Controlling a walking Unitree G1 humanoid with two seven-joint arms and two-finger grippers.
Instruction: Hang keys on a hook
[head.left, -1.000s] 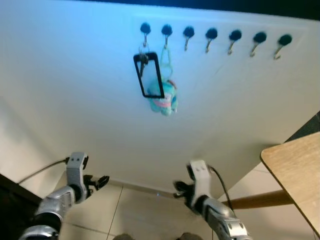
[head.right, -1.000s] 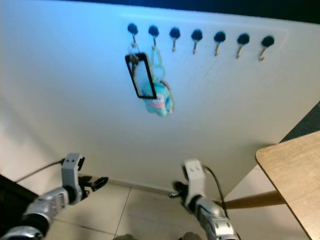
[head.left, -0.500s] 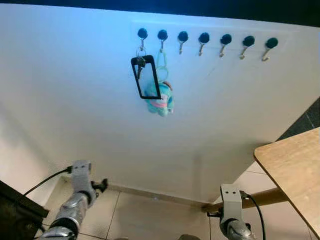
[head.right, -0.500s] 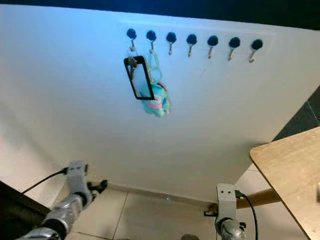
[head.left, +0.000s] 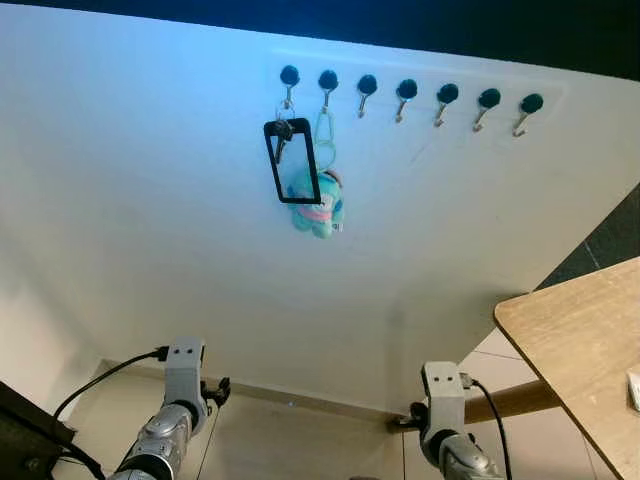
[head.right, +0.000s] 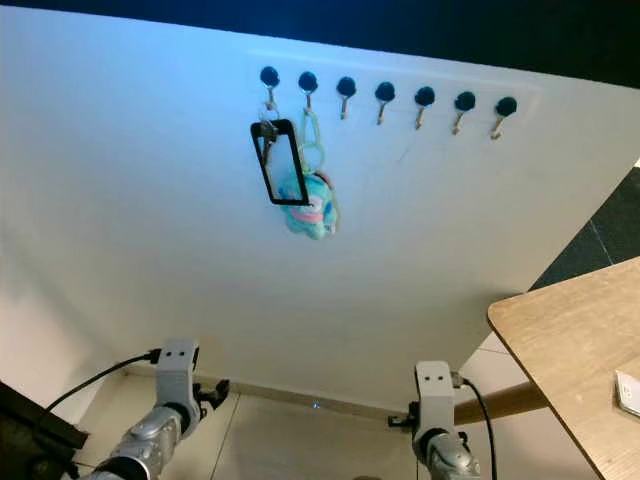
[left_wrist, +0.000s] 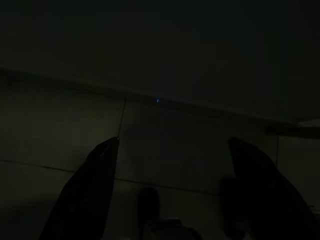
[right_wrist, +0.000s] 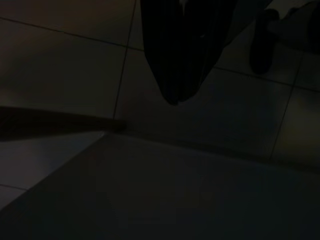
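Observation:
A bunch of keys with a black rectangular tag (head.left: 293, 160) hangs on the leftmost hook (head.left: 290, 75) of a row on the white wall. A teal plush keychain (head.left: 317, 205) hangs from the second hook (head.left: 327, 78), partly behind the tag. Both arms hang low, far below the hooks. My left gripper (left_wrist: 175, 165) is open with nothing between its fingers (left_wrist: 95, 190) and points at the tiled floor by the skirting. My right gripper (right_wrist: 175, 95) is shut and empty above the floor tiles.
Several further hooks (head.left: 447, 94) to the right carry nothing. A wooden table (head.left: 575, 335) juts in at the right, with a white item (head.left: 633, 386) near its edge and a wooden leg (head.left: 512, 401) below. A dark object (head.left: 25, 435) stands at the lower left.
The view has shifted. Both arms have dropped and drawn in; the right arm moved right. The keys and the plush still hang on their hooks.

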